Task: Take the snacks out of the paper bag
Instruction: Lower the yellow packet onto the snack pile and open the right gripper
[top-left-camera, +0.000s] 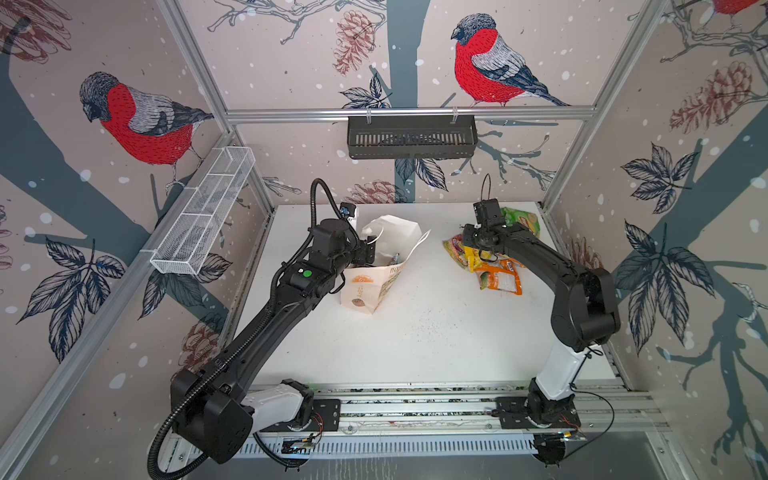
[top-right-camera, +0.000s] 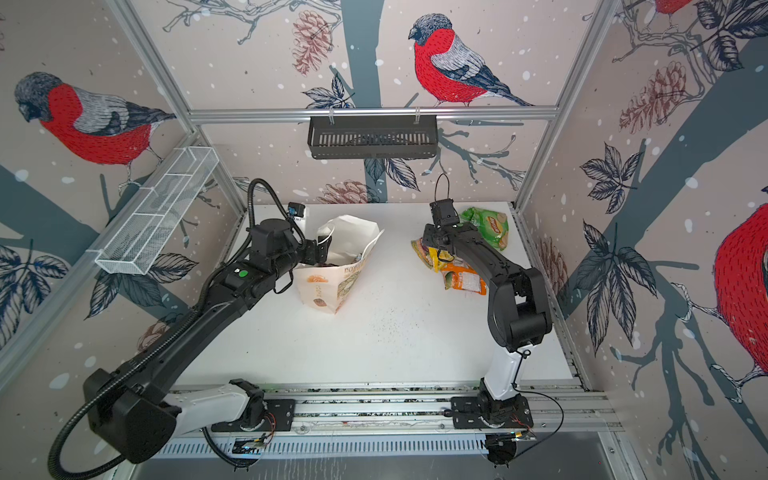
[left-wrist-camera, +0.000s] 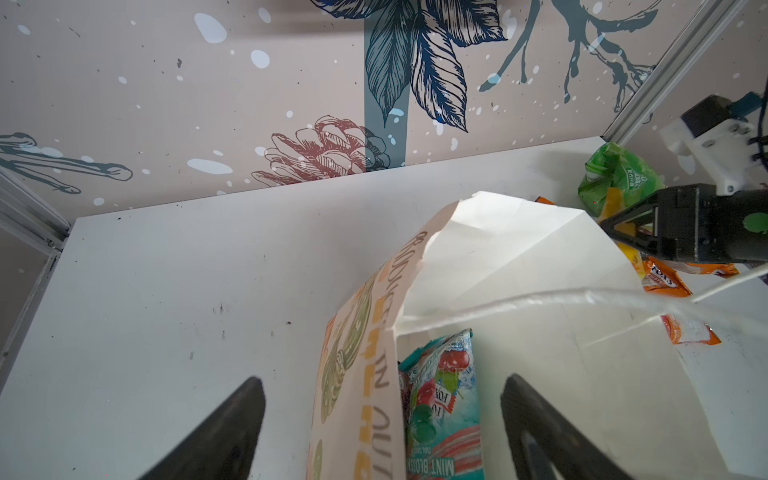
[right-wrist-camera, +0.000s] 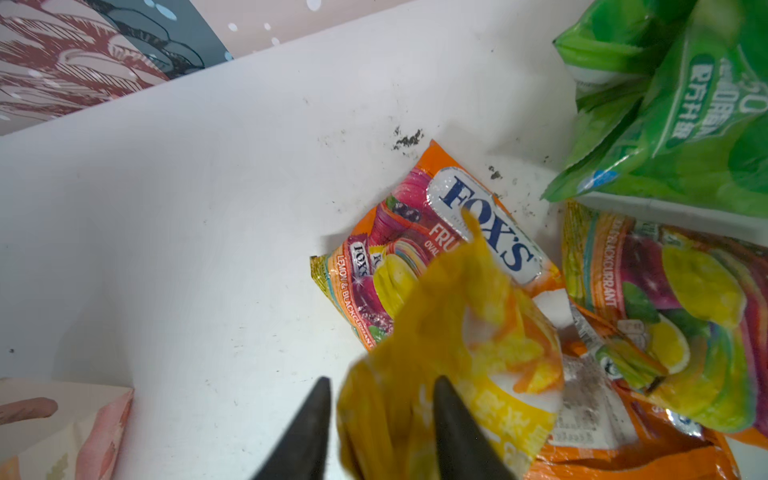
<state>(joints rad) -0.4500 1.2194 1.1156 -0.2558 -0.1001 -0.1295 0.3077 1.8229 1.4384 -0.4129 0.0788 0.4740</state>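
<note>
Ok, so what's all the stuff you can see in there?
paper bag: one, cream with orange prints, standing left of middle
teal packet: one, inside the bag
green packet: one, table's back right corner
orange packets: at least two, orange and multicoloured, piled on the right
yellow packet: one, blurred, over that pile
black basket: one, back wall
white mesh basket: one, left wall
table: one, white
left tool: one, black, open astride the bag's wall
right tool: one, black, closed on the yellow packet

Black arms (top-left-camera: 257, 332), white base links (top-left-camera: 274, 403), green sticker (top-left-camera: 307, 273)
</note>
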